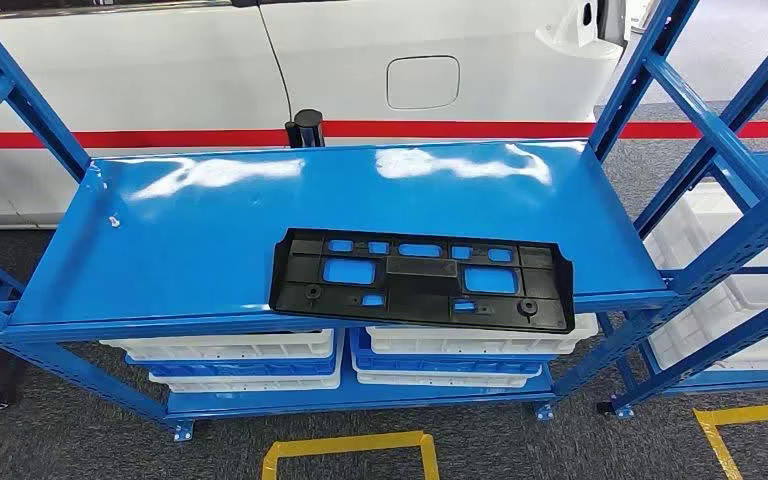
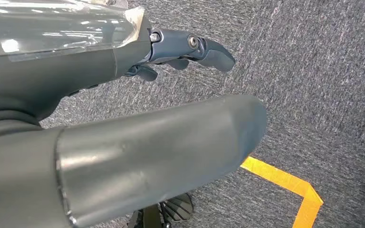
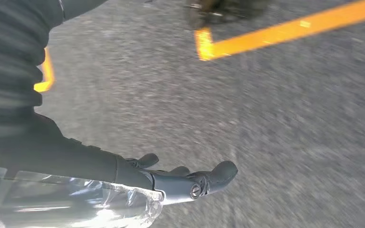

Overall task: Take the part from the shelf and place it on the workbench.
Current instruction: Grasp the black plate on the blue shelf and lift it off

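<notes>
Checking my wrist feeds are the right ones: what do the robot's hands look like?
Left hand: dark grey smooth shell, thick rounded thumb, darker jointed fingers with silver pivot screws, clear glossy plastic cover behind. Right hand: the same dark fingers, screw and clear cover; dark ribbed sleeve at the wrist.

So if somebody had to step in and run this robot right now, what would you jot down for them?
Left hand: hangs over the grey carpet, holds nothing.
Right hand: the same, over carpet beside yellow floor tape.
The black plastic part lies flat at the front edge of the blue shelf, untouched.
Done: nothing yet.
Left: reach in, lift the part, carry it to the workbench and set it down.
</notes>
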Action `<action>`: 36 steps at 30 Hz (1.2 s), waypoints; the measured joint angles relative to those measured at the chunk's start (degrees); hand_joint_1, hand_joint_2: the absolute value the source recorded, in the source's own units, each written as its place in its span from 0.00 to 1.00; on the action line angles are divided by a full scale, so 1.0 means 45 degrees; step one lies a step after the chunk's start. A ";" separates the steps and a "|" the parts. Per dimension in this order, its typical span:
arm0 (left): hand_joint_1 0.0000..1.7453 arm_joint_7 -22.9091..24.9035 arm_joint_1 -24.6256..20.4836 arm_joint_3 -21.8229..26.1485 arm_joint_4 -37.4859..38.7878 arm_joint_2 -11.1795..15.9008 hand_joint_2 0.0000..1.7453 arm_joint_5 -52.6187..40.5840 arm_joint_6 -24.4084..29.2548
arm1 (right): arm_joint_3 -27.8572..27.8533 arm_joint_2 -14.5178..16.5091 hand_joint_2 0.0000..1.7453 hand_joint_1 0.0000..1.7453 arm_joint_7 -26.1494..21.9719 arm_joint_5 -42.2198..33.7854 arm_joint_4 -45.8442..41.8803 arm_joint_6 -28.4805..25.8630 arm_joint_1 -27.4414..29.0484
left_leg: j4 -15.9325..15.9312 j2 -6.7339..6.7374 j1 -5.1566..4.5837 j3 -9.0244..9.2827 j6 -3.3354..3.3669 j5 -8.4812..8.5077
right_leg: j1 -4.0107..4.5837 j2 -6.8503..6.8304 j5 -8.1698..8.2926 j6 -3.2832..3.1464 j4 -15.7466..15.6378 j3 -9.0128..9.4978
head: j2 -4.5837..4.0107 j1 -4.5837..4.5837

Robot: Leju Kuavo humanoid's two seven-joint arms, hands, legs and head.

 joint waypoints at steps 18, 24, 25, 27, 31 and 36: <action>0.00 -0.0226 -0.0022 0.0119 -0.0041 -0.0073 0.00 0.0277 0.0209 | -0.0472 -0.0010 1.00 0.00 -0.2855 -0.2830 -0.3055 -0.0308 -0.0581 | 0.0002 0.0000 0.0012 -0.0008 0.0026 -0.0016 | 0.0013 -0.0001 -0.0001 0.0003 -0.0004 -0.0016 | 0.0000 -0.0006; 0.00 -0.0410 -0.0015 0.0119 0.0009 -0.0055 0.00 0.0266 0.0194 | -0.0107 -0.0207 1.00 0.00 -0.2630 -0.3463 -0.3516 -0.0364 -0.0513 | 0.0002 -0.0002 0.0012 -0.0010 0.0026 -0.0016 | 0.0015 -0.0002 -0.0001 0.0004 -0.0004 -0.0017 | 0.0000 -0.0001; 0.00 -0.0479 -0.0012 0.0119 0.0049 -0.0040 0.00 0.0257 0.0192 | -0.0077 -0.0272 1.00 0.00 -0.2665 -0.3581 -0.3442 -0.0468 -0.0475 | 0.0002 -0.0002 0.0011 -0.0011 0.0026 -0.0017 | 0.0015 -0.0002 -0.0001 0.0004 -0.0004 -0.0017 | 0.0000 0.0000; 0.00 -0.0601 -0.0001 0.0121 0.0152 -0.0001 0.00 0.0244 0.0192 | -0.0042 -0.0416 1.00 0.00 -0.3065 -0.3993 -0.3213 -0.0743 -0.0399 | 0.0002 -0.0002 0.0010 -0.0015 0.0027 -0.0018 | 0.0013 -0.0002 -0.0001 0.0004 -0.0004 -0.0019 | 0.0000 -0.0004; 0.00 -0.0756 0.0014 0.0136 0.0317 0.0115 0.00 0.0120 0.0191 | -0.0106 -0.0827 1.00 0.00 -0.4326 -0.5329 -0.3299 -0.1106 -0.0319 | 0.0002 -0.0003 0.0006 -0.0020 0.0029 -0.0019 | 0.0008 -0.0002 -0.0001 0.0004 -0.0005 -0.0022 | 0.0000 -0.0005; 0.00 -0.1022 0.0013 0.0261 0.0571 0.0309 0.00 -0.0016 0.0183 | 0.0394 -0.1019 1.00 0.00 -0.3982 -0.6482 -0.6382 -0.0969 0.0180 | 0.0003 -0.0003 0.0000 -0.0018 0.0031 -0.0020 | -0.0006 -0.0002 0.0001 0.0007 -0.0005 -0.0022 | 0.0000 -0.0005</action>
